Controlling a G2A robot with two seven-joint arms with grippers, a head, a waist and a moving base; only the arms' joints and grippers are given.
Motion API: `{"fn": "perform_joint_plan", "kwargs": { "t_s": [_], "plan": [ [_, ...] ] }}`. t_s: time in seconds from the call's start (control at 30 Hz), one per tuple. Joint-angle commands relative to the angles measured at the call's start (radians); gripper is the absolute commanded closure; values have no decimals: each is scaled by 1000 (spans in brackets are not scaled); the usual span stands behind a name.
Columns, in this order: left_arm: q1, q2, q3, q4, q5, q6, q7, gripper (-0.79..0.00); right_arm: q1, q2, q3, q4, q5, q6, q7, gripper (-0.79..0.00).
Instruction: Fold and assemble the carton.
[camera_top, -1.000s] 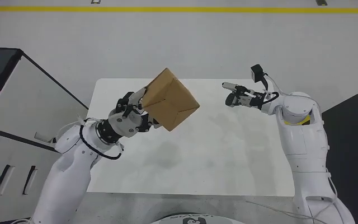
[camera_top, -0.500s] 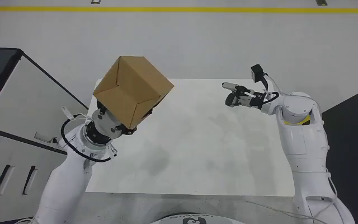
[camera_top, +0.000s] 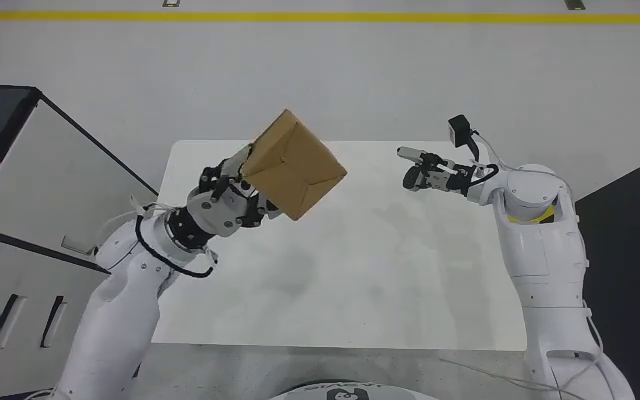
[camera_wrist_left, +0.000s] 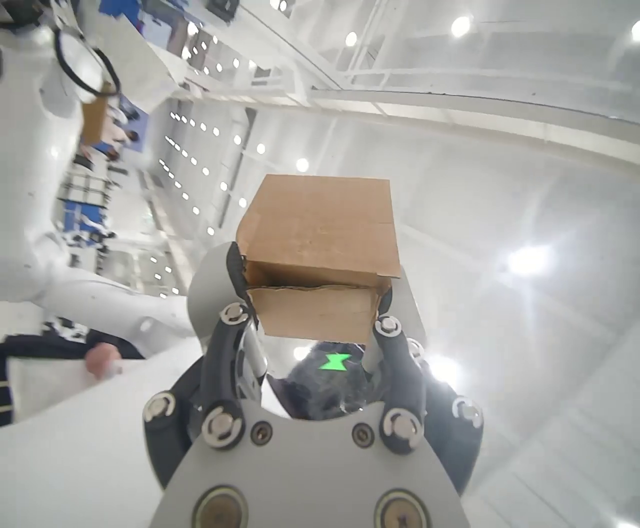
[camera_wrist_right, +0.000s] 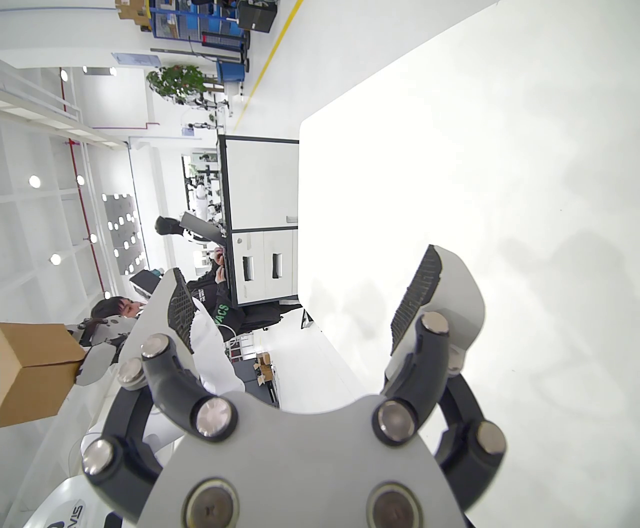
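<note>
Brown cardboard carton (camera_top: 293, 163), folded into a box with a gap still open at one flap, sits tilted in the air above the table's (camera_top: 400, 270) far left part. One end is clamped between the left pincer's (camera_wrist_left: 311, 290) fingers. The right pincer (camera_wrist_right: 305, 270) hangs spread and empty over the far right part.

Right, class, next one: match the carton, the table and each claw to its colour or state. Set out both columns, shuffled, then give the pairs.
1. carton
2. left claw
3. right claw
4. table

a. open, holding nothing
b. white
c. brown, held above the table
d. shut on the carton

Pairs: 1-c, 2-d, 3-a, 4-b.
</note>
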Motion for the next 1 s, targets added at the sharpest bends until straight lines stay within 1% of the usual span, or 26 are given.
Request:
{"fn": "perform_joint_plan", "kwargs": {
  "t_s": [0.0,0.13,0.23,0.27,0.37,0.53,0.73,0.97],
  "plan": [
    [1,1,-3,-7,84,-35,1,0,0,0,0,0,0,0,0,-785],
    [9,5,-8,-19,235,-100,6,0,0,0,0,0,0,0,0,-785],
    [17,6,-5,-26,295,-143,1,0,0,0,0,0,0,0,0,-785],
    [21,5,-1,-26,281,-145,-4,0,0,0,0,0,0,0,0,-785],
    [26,-1,6,-21,157,-137,-15,0,0,0,0,0,0,0,0,-785],
    [24,-6,8,-11,7,-82,-46,0,0,0,0,0,0,0,0,-785],
    [22,-6,0,-10,-10,-54,-39,0,0,0,0,0,0,0,0,-785],
    [24,-7,-1,-13,-23,-58,-35,0,0,0,0,0,0,0,0,-785]
  ]
}}
